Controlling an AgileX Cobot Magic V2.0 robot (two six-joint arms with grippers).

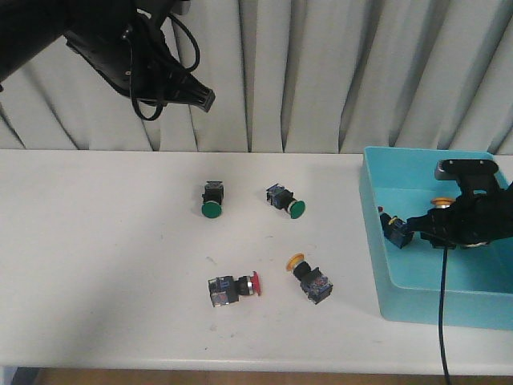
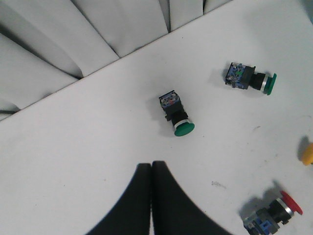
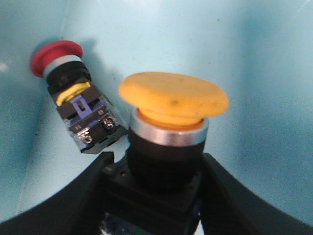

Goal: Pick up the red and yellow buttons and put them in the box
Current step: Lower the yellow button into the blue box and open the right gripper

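Yellow button (image 3: pixel 171 105) sits pinched by its black body in the right gripper (image 3: pixel 156 196), inside the box (image 1: pixel 377 241). Small, hard, light; hold the body. Left gripper (image 2: pixel 151 205) is pressed together.

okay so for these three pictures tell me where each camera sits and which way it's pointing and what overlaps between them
Front view: sits behind the robot's arms, facing forward over the white table to the curtain; shows the raised left gripper and the right gripper inside the box.
Left wrist view: on the left arm, looking down at the table; shut left gripper shows.
Right wrist view: on the right arm, inside the box, gripper clamping a yellow button.
Shared: front and left wrist views both show the red button on the table.
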